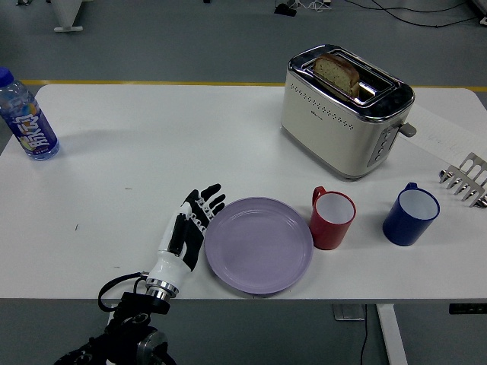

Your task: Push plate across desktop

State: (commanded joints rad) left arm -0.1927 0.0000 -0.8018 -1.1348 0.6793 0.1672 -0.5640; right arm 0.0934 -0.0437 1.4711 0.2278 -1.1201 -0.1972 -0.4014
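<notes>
Left hand lower left of centre, flat on edge, fingers straight and spread, pointing up-right; holds nothing. Its palm side sits against the left rim of the plate. Black fingers, white shell on the back of the hand, arm enters from the bottom left corner. Right hand not visible.

Plate: round, lilac, smooth matte, shallow with a raised rim, lying flat at lower centre near the front edge of the white tabletop. Circular, so no long axis or heading to call. Its right rim is touching or just shy of the red mug; can't tell which.

Red mug: cylindrical, glossy, white inside, handle pointing upper left. Blue mug to its right, well apart, same shape, handle at the top. Toaster upper right: cream body, chrome top, rounded box, long axis running upper left to lower right, bread slice standing in a slot. Clear plastic bottle with blue cap and label at far left, upright. Metal rack partly cut off at the right edge.
</notes>
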